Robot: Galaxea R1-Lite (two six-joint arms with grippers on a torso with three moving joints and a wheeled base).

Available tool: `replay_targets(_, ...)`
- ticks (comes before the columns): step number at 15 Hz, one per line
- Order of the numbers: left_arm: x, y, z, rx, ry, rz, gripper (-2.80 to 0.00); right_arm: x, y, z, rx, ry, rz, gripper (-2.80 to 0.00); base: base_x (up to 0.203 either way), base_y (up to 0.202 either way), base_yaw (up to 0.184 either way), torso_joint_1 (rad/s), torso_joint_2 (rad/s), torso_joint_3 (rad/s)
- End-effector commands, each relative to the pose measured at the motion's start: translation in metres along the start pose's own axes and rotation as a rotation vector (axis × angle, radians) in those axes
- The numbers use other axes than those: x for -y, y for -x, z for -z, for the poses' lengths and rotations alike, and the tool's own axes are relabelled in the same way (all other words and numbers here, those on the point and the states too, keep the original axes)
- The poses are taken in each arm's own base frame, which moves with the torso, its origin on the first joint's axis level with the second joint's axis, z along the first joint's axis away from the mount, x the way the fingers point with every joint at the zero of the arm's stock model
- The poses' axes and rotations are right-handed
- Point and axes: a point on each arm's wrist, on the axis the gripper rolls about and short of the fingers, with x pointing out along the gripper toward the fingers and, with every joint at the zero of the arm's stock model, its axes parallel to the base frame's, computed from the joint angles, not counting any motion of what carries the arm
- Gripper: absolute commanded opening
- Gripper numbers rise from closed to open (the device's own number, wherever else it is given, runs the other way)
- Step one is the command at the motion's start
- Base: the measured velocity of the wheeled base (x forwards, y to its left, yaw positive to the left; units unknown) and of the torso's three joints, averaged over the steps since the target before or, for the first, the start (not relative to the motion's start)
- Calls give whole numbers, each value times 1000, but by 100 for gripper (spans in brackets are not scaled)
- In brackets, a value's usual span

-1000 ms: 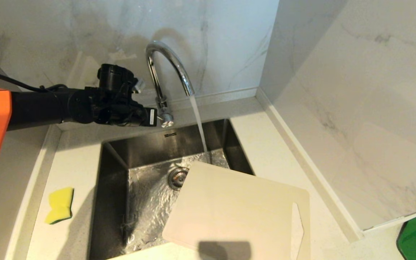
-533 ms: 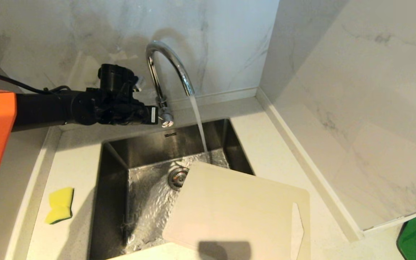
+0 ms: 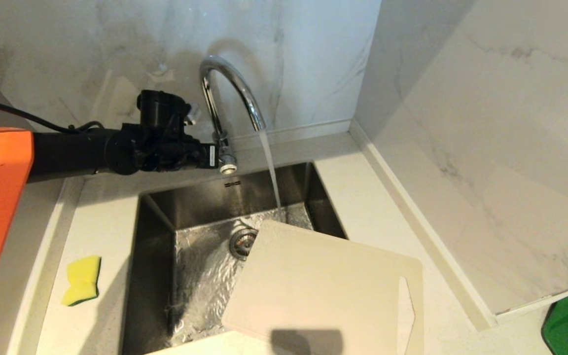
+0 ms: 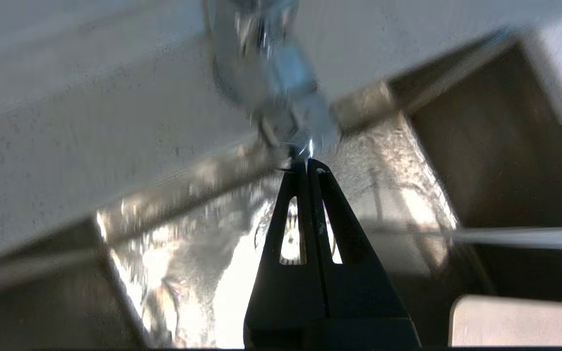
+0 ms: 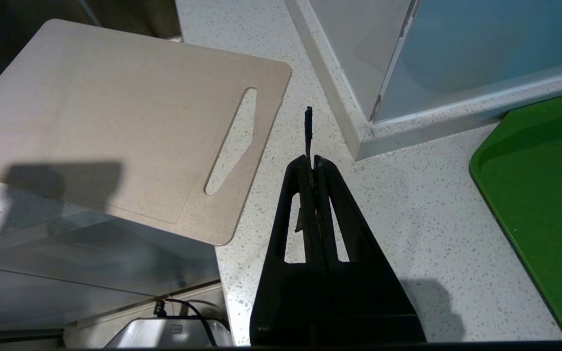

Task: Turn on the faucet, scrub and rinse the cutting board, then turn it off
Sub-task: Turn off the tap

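Black jaws of my left gripper (image 4: 307, 163) are clenched empty, tips against the faucet (image 3: 230, 93) lever. Water falls at five o'clock of it, just beyond the cutting board (image 3: 323, 286), which bridges the sink (image 3: 156, 256) rim: stiff, light, probably slick; I'd grip by the slot. Only the right wrist view shows my parked right gripper (image 5: 312, 163), pinched closed.

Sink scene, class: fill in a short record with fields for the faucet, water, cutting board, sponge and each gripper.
faucet: chrome gooseneck at the back of the sink
water: running, stream falls into the sink just beyond the board's far edge
cutting board: cream, lying over the sink's near right corner, partly on the counter
sponge: yellow, on the counter left of the sink
left gripper: shut, tips at the faucet's side lever
right gripper: shut, above the counter beside the board's slot handle
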Motion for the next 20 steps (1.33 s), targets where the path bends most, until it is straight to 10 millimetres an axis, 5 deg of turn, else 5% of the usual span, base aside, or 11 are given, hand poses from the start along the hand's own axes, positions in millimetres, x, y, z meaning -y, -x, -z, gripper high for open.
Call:
replay_targets(1, 0, -2, -1, 27, 1, 0, -280, 0, 0, 0, 0, 0, -1, -280, 0, 0, 0, 0, 0, 0)
replay_targets(5, 0, -4, -3, 55, 0, -1, -280, 0, 0, 0, 0, -1, -1, -280, 0, 0, 0, 0, 0, 0)
replay_targets(8, 0, -5, -2, 55, -19, -2, -280, 0, 0, 0, 0, -227, -1, -280, 0, 0, 0, 0, 0, 0)
replay_targets(11, 0, -6, -2, 64, -19, -2, -280, 0, 0, 0, 0, -12, 0, -280, 0, 0, 0, 0, 0, 0)
replay_targets(20, -5, -3, -1, 34, -40, -49, -280, 0, 0, 0, 0, 0, -1, -280, 0, 0, 0, 0, 0, 0)
